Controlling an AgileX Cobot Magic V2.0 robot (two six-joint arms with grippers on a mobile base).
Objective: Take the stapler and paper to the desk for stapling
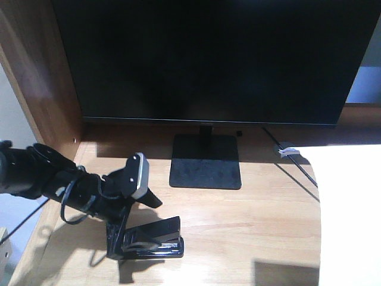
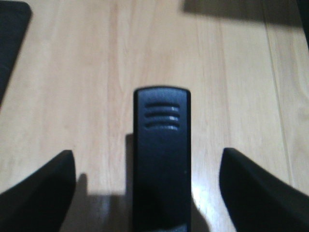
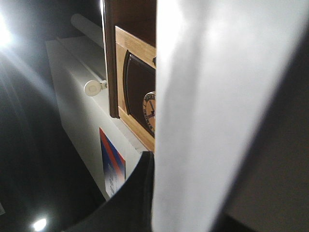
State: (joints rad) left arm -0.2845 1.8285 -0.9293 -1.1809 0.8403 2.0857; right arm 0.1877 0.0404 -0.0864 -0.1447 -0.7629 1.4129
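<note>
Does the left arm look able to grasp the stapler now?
Probably yes: the left end effector is open with the stapler between its fingers on the desk, nothing blocking.

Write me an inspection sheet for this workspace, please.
Surface: desk, light wood, bare in the middle.
Job's things: stapler lies on the desk at front left; paper hangs over the desk's right side, throwing a shadow.
Clutter: monitor on its stand at the back.
Grippers: left gripper open, one finger on each side of the stapler, not touching it; right gripper shut on the paper.
Cables: dark cable runs from behind the monitor through a white clip.
Surroundings: brown side panel on the left.
</note>
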